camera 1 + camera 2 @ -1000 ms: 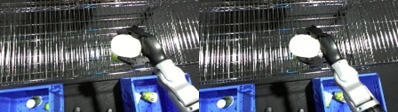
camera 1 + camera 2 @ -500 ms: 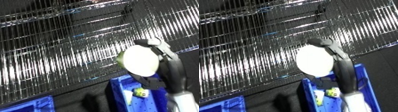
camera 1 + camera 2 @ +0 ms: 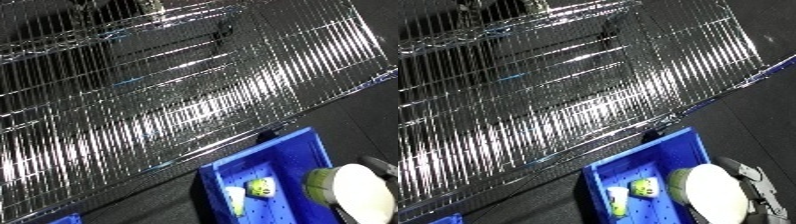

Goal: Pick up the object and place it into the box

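Cup [image 3: 711,194] sits clamped in the right robot hand [image 3: 755,186] over the blue bin [image 3: 664,152].

No text, label, brand, number or sign could be read anywhere in either view. The small green and white item [image 3: 644,187] lying in the blue bin [image 3: 664,151] carried dark markings on its face, but they were too small and blurred to make out as letters. The round cream object [image 3: 714,194] showed a plain surface with no print. The wire shelf [image 3: 178,90] and the dark floor bore no lettering either
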Robot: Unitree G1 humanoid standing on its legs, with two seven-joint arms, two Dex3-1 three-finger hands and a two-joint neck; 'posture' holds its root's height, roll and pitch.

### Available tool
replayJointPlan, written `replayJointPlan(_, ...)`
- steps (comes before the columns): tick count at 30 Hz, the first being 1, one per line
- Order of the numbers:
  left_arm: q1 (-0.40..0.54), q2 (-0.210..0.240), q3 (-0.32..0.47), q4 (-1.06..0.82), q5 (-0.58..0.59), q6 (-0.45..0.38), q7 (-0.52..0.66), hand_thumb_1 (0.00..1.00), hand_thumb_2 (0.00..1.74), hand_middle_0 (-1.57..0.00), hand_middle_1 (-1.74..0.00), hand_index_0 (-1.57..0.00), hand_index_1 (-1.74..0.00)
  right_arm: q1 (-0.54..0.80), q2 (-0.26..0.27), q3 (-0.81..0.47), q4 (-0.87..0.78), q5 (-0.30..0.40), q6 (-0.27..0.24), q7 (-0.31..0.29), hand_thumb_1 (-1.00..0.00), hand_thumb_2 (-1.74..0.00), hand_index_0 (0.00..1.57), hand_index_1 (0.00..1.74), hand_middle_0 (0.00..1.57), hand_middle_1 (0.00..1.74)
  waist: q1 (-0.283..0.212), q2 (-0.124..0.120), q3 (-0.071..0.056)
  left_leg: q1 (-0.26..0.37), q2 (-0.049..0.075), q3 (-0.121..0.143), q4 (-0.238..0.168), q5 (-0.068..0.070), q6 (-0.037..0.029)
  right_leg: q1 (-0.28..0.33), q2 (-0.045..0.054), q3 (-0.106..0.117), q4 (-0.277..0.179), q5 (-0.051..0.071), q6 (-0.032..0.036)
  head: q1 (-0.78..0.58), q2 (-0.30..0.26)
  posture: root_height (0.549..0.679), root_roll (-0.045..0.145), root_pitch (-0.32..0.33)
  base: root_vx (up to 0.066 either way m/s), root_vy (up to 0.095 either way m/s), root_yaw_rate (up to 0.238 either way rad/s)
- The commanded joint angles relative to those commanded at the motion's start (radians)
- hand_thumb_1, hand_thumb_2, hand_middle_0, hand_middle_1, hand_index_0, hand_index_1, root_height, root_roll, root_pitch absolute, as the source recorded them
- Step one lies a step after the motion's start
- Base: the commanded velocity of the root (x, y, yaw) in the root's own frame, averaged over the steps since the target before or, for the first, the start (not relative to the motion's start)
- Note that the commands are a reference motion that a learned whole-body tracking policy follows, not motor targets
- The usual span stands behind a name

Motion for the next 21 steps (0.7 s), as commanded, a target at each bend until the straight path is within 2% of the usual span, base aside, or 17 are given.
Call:
replayJointPlan(1, -0.005, 0.003, -0.005, 0.000, -0.003, 0.004, 0.000, 0.00, 0.00, 0.00, 0.00, 0.00, 0.00, -0.001, -0.004, 0.005, 0.045, 0.031, 0.021, 0.014, -0.85, -1.48, 1.33, 1.48, 1.33, 1.48, 0.002, 0.000, 0.000, 0.002, -0.001, -0.001, -0.001, 0.000, 0.0001, 0.003, 0.0004, 0.000, -0.003, 0.001, -0.0009, 0.027, -0.020, 0.644, 0.037, 0.151, -0.029, -0.032, -0.054)
replayJointPlan(7, -0.024, 0.009, -0.053, 0.011, -0.014, 0.011, 0.008, 0.00, 0.00, 0.00, 0.00, 0.00, 0.00, -0.061, -0.018, 0.050, 0.343, 0.228, 0.111, 0.144, -0.55, -0.96, 0.86, 0.96, 0.86, 0.96, 0.026, 0.009, 0.000, 0.019, -0.011, -0.019, -0.003, -0.003, 0.0010, 0.027, -0.0021, -0.007, -0.005, -0.001, -0.0125, 0.139, -0.134, 0.645, 0.038, 0.135, -0.006, -0.040, 0.008)
replayJointPlan(14, -0.043, 0.010, -0.089, 0.050, -0.024, 0.013, -0.011, 0.00, 0.00, 0.00, 0.00, 0.00, 0.00, -0.142, 0.013, 0.040, 0.648, 0.417, 0.193, 0.303, -0.20, -0.35, 0.31, 0.35, 0.31, 0.35, 0.049, 0.032, 0.000, 0.035, -0.029, -0.044, -0.001, -0.004, 0.0075, 0.047, -0.0047, -0.009, -0.001, -0.004, -0.0229, 0.205, -0.210, 0.646, 0.045, 0.112, 0.017, -0.020, 0.050)
replayJointPlan(18, -0.050, 0.009, -0.099, 0.072, -0.023, 0.009, -0.025, 0.00, 0.00, 0.00, 0.00, 0.00, 0.00, -0.180, 0.030, 0.040, 0.747, 0.436, 0.190, 0.335, 0.00, 0.00, 0.00, 0.00, 0.00, 0.00, 0.058, 0.043, 0.000, 0.043, -0.038, -0.050, -0.007, 0.000, 0.0090, 0.055, -0.0048, -0.011, -0.001, -0.005, -0.0249, 0.214, -0.232, 0.646, 0.049, 0.105, 0.006, -0.019, 0.065)
replayJointPlan(21, -0.052, 0.010, -0.102, 0.085, -0.022, 0.006, -0.037, 0.00, 0.00, 0.00, 0.00, 0.00, 0.00, -0.205, 0.034, 0.049, 0.776, 0.414, 0.183, 0.344, 0.00, 0.00, 0.00, 0.00, 0.00, 0.00, 0.062, 0.046, 0.000, 0.048, -0.041, -0.052, -0.013, 0.004, 0.0082, 0.058, -0.0037, -0.013, -0.003, -0.004, -0.0246, 0.209, -0.248, 0.646, 0.050, 0.102, -0.004, -0.023, 0.053)
